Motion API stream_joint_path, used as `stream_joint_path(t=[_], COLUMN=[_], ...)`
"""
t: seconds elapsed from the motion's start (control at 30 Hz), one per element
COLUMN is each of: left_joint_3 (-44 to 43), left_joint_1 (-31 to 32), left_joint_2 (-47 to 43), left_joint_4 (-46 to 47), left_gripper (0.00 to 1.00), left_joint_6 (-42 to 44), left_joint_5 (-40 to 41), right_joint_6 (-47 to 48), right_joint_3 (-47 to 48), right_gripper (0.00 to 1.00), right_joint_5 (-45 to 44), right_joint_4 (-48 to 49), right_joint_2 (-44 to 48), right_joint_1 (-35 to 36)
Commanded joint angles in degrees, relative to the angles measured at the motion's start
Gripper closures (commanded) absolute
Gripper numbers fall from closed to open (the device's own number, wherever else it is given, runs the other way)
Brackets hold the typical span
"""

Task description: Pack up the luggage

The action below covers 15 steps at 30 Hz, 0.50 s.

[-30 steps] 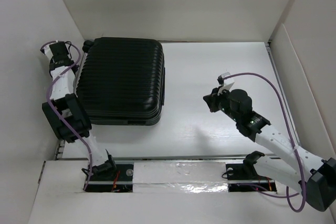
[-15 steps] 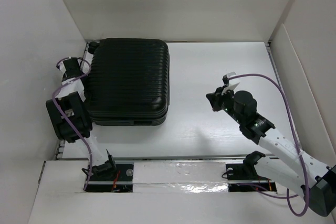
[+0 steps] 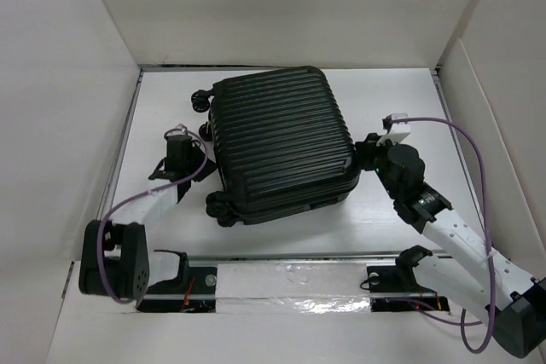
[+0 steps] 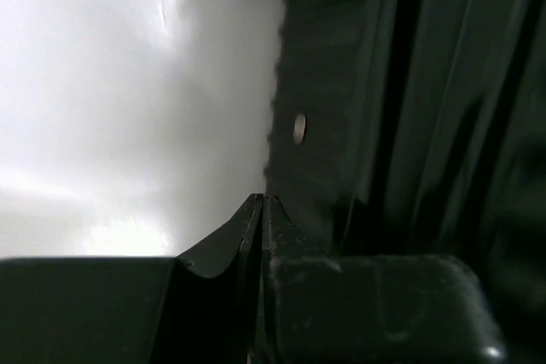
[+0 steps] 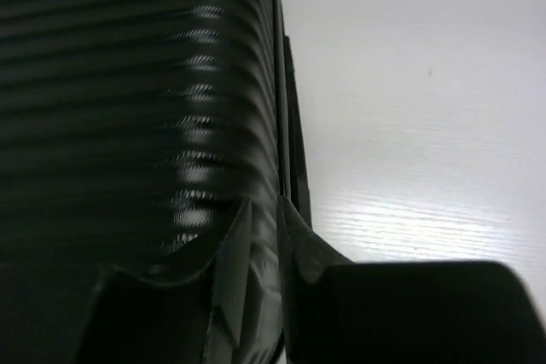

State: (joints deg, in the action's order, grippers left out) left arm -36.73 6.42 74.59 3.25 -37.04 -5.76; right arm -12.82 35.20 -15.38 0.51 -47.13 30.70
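The luggage (image 3: 281,142), a black ribbed hard-shell suitcase, lies shut and turned askew in the middle of the table, its small wheels (image 3: 207,131) facing left. My left gripper (image 3: 198,164) is shut and empty, its tips against the suitcase's left, wheel side. In the left wrist view the shut gripper (image 4: 262,200) points along the dark shell (image 4: 409,108). My right gripper (image 3: 365,153) is at the suitcase's right edge. In the right wrist view the gripper (image 5: 264,206) is all but closed, with its tips at the seam of the ribbed shell (image 5: 128,83).
White walls (image 3: 94,57) box in the white table (image 3: 401,108) at the left, back and right. A raised white ledge (image 3: 290,283) runs along the near edge by the arm bases. No cloths are in view.
The suitcase has slid from the far left corner to the middle and turned anticlockwise. My left arm swung down and right with it. My right gripper moved up to its right edge.
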Motion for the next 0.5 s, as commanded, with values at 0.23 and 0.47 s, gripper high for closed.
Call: stream_joint_path(t=[0.23, 0.47], left_joint_3=[11.1, 4.0], left_joint_1=[10.2, 8.8], left_joint_2=[-26.1, -26.6], left_joint_4=[3.5, 11.2], left_gripper=[1.00, 0.47], left_joint_6=[-8.0, -10.1], left_joint_5=[9.2, 20.1], right_joint_6=[-3.9, -6.2], right_joint_3=[-1.7, 0.6], right_gripper=[0.25, 0.17], right_joint_5=[2.9, 6.8], right_joint_4=[-1.1, -8.9], right_joint_2=[3.2, 11.8], right_joint_1=[-6.9, -8.8])
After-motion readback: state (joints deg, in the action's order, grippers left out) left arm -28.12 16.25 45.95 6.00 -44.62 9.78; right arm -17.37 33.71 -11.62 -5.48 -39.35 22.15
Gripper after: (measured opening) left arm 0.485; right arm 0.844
